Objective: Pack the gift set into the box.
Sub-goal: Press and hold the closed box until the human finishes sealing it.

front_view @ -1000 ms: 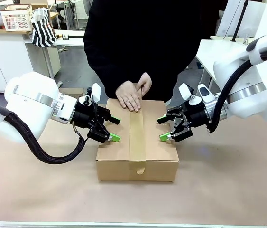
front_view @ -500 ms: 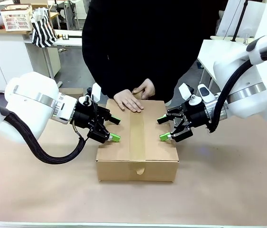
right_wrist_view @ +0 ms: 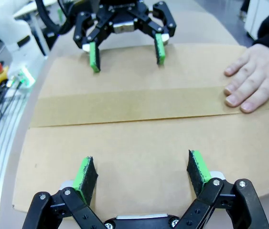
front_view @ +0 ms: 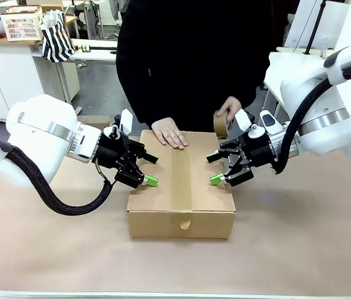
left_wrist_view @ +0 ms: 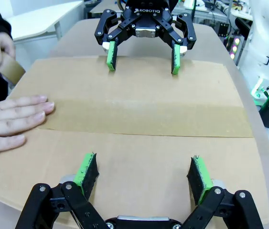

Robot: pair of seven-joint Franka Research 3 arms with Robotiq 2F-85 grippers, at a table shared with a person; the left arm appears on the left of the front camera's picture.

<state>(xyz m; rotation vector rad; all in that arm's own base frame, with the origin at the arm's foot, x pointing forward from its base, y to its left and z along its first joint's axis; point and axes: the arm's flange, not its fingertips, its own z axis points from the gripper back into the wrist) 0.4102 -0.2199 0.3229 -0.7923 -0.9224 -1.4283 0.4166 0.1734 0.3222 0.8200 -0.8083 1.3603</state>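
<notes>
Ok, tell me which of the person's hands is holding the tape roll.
The raised hand beside the right robot hand grips the tape roll; the other hand lies flat on the box.

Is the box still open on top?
No, the box has its flaps shut flat, with a strip of tape along the middle seam and a person's hand resting on its far edge.

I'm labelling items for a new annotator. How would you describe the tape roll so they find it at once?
Start at the closed brown box mid-table, then look just past its far right corner, above the right tool. The tape roll is the small brown ring held up in the person's hand; the other hand lies flat on the box.
</notes>
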